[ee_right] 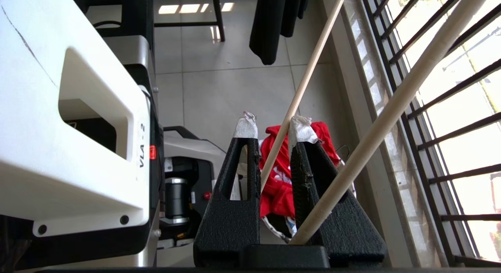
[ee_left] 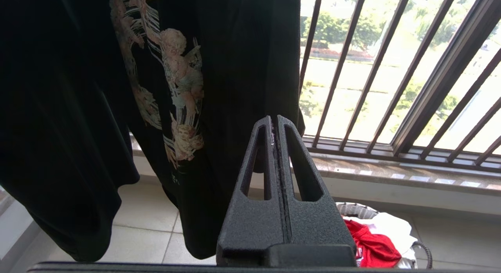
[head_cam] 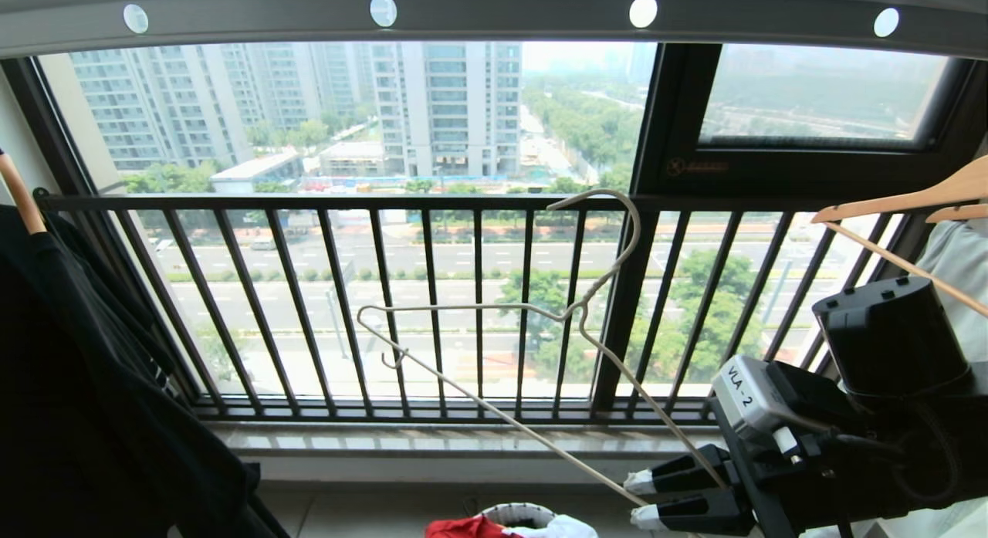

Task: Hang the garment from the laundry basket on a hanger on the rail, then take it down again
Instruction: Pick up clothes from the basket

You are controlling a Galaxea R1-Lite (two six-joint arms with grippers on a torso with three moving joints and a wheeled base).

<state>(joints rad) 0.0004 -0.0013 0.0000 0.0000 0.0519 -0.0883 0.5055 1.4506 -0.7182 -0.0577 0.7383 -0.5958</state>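
Note:
My right gripper (head_cam: 639,498) sits low at the right, shut on one corner of the thin white hanger (head_cam: 575,312). The hanger slants up toward the window, its hook free in the air well below the grey rail (head_cam: 494,17). In the right wrist view one hanger bar (ee_right: 309,77) runs between the taped fingers of my right gripper (ee_right: 273,126). The red garment (head_cam: 463,529) (ee_right: 278,187) lies crumpled in the laundry basket (head_cam: 519,513) on the floor below. My left gripper (ee_left: 274,120) is shut and empty, off to the left beside the basket (ee_left: 354,210) and garment (ee_left: 372,245).
A black printed T-shirt (head_cam: 93,384) (ee_left: 219,69) hangs at the left. Light wooden hangers (head_cam: 911,198) and a pale cloth (head_cam: 961,268) hang at the right. The black barred window railing (head_cam: 432,306) stands just behind the hanger. A white cloth (ee_left: 391,224) also lies in the basket.

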